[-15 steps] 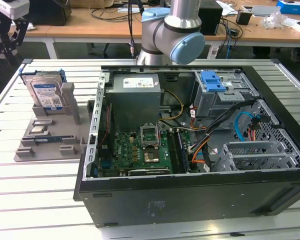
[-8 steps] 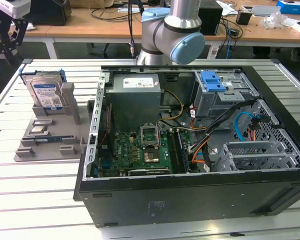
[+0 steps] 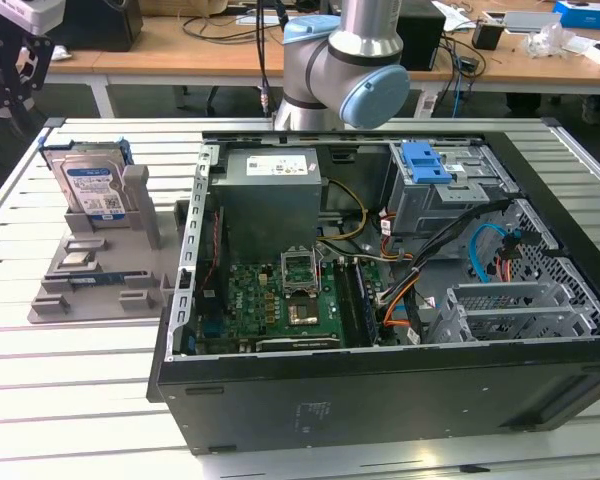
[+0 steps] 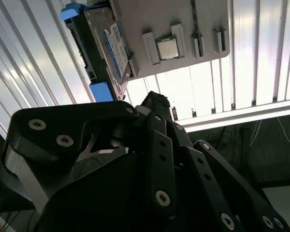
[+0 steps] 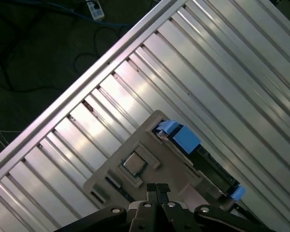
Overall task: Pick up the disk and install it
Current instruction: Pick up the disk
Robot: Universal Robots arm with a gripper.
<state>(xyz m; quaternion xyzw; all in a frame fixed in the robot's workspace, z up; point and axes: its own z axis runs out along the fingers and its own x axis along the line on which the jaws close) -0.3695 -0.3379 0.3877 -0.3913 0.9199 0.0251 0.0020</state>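
In the exterior view, we see the rectangular silver metal disk (image 3: 90,185) in its blue plastic carrier. It stands on edge in a grey plastic holder (image 3: 90,285) at the frame's upper left. The black gripper (image 3: 10,85) hovers apart from it. In both wrist views, we find the gripper's fingertips (image 5: 152,189) pressed together, holding nothing, near the disk.
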